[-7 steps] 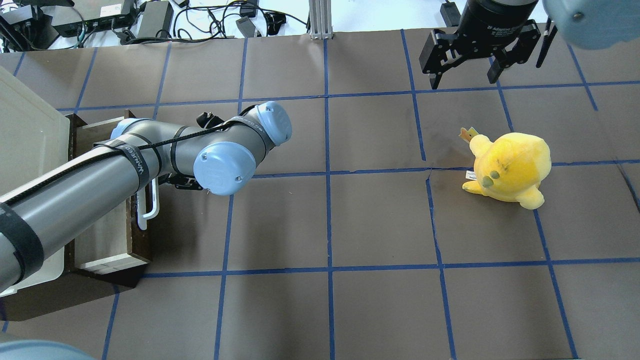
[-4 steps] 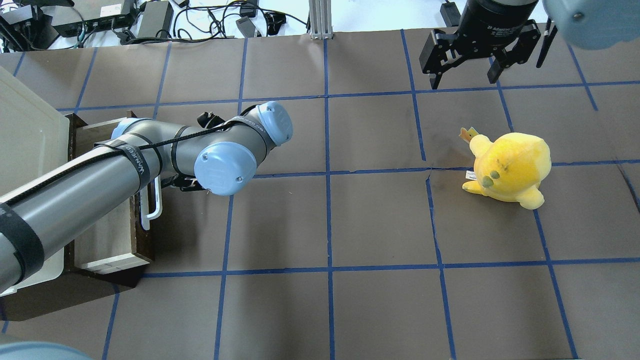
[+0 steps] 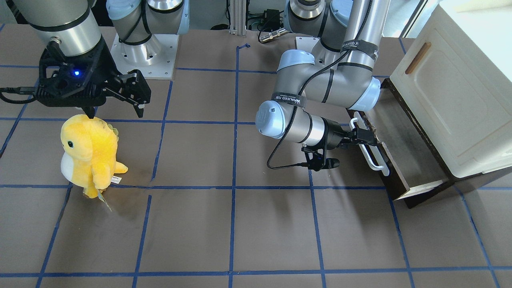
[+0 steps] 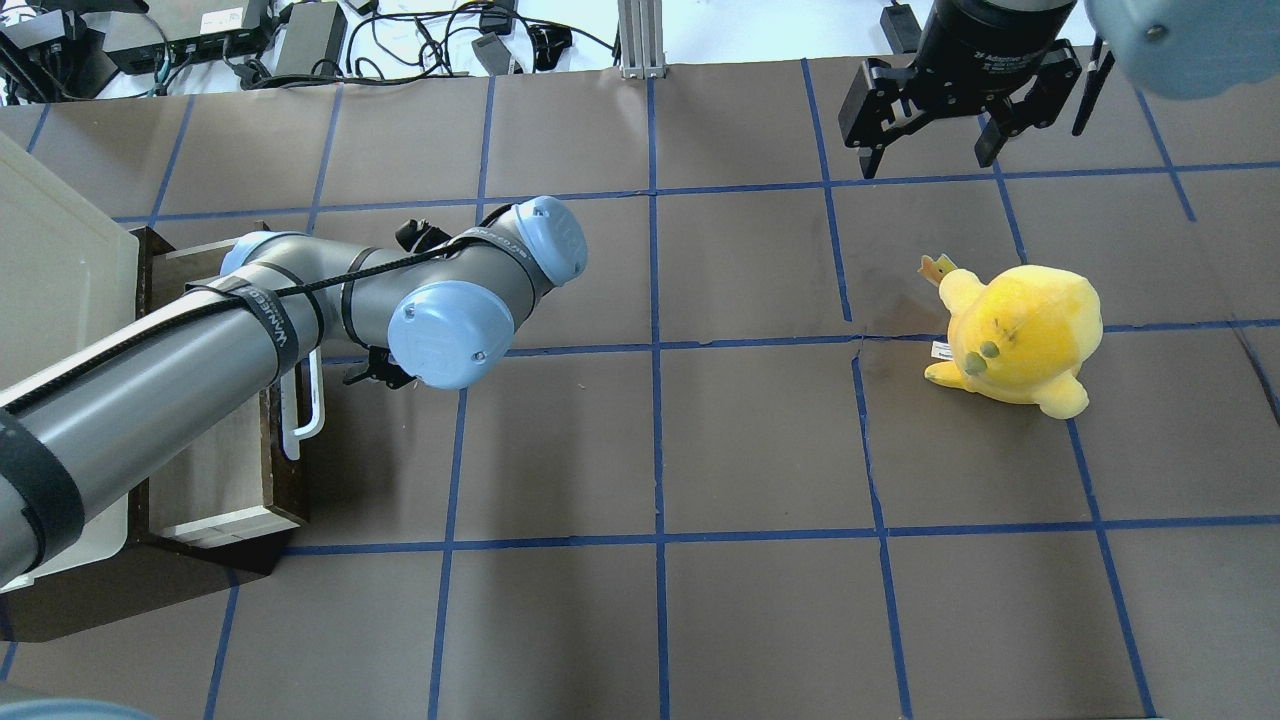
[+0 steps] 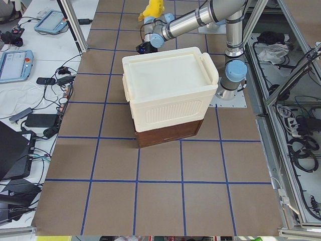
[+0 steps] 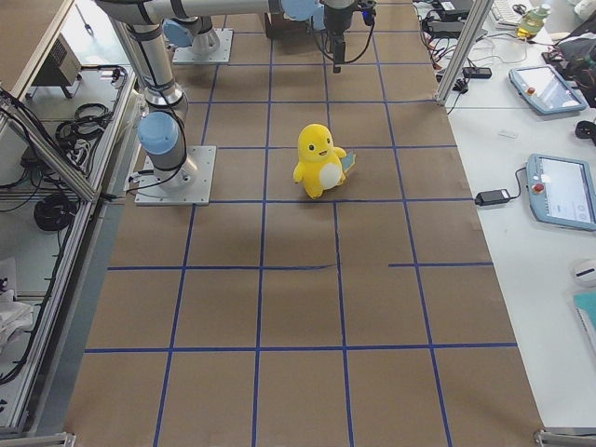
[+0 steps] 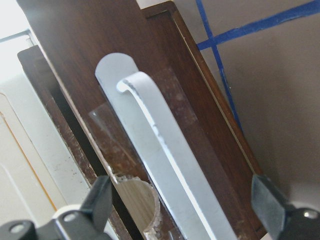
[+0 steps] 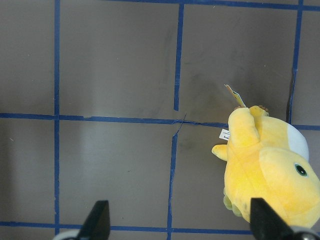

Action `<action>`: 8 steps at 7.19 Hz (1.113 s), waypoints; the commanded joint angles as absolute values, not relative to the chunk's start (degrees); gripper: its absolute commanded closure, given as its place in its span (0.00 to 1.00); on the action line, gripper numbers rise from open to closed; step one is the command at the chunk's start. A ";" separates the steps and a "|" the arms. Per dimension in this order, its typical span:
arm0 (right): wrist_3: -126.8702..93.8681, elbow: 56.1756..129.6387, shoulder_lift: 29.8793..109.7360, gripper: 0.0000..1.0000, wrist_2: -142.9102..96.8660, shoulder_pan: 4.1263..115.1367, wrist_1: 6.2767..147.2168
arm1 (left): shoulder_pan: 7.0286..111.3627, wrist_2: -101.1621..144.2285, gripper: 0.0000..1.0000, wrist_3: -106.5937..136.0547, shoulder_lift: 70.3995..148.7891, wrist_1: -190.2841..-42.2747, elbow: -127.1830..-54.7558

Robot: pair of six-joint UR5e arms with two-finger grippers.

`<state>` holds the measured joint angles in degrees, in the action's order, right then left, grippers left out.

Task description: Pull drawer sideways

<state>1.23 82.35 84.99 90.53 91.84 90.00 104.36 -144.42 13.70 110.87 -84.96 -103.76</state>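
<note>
The drawer [image 3: 404,160] stands pulled out from under a cream cabinet [image 3: 452,100], its dark brown front [image 4: 295,480] facing the table's middle. Its long white bar handle [image 3: 374,158] also shows in the overhead view [image 4: 305,410] and fills the left wrist view [image 7: 170,150]. My left gripper [image 3: 366,138] is open right at the handle. Its fingertips [image 7: 102,200] stand wide on either side of the bar without touching it. My right gripper [image 4: 930,160] is open and empty, hovering above the table near the plush.
A yellow plush toy [image 4: 1020,335] stands on the brown gridded table on my right side, below the right gripper [image 3: 116,112]. The cabinet door carries a small brown wooden handle [image 3: 417,58]. Cables and power boxes [image 4: 300,35] lie beyond the table's far edge.
The drawer and its handle slid slightly further out from the cabinet. The left wrist shifted a little towards the table's middle. The right arm and the plush have not moved.
</note>
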 commanded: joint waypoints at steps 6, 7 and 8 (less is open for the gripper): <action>1.23 82.35 84.99 0.00 90.53 91.85 90.00 | 103.10 -98.03 0.00 9.84 93.65 -85.68 -90.00; 1.23 82.35 84.99 0.00 90.53 91.85 90.00 | 102.14 -96.78 0.00 9.84 89.78 -87.96 -89.74; 1.32 82.35 84.99 0.00 90.53 91.85 90.00 | 100.48 -94.24 0.00 9.84 87.21 -87.98 -89.74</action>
